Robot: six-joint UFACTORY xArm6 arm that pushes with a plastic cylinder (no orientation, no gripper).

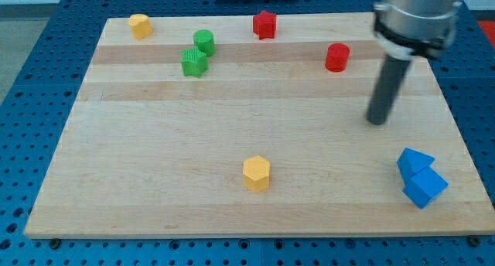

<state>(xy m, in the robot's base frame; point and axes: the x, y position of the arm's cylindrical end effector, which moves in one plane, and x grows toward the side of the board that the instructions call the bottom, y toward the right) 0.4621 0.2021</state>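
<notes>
Bare-rod end effector, nothing to spread or pinch, with my tip [377, 121] on the surface [155, 142] touching no block, between red cylinder [337, 57] and the touching blue triangle [415, 161] and blue cube [425, 187], risking an over-the-edge shove if swept down-right.

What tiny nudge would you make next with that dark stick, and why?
Probably a short slide of my tip toward the view's bottom right, though that is only a judgement. It touches no block, and the two touching blue blocks are its nearest neighbours. The red cylinder sits slightly farther, up and left.
</notes>
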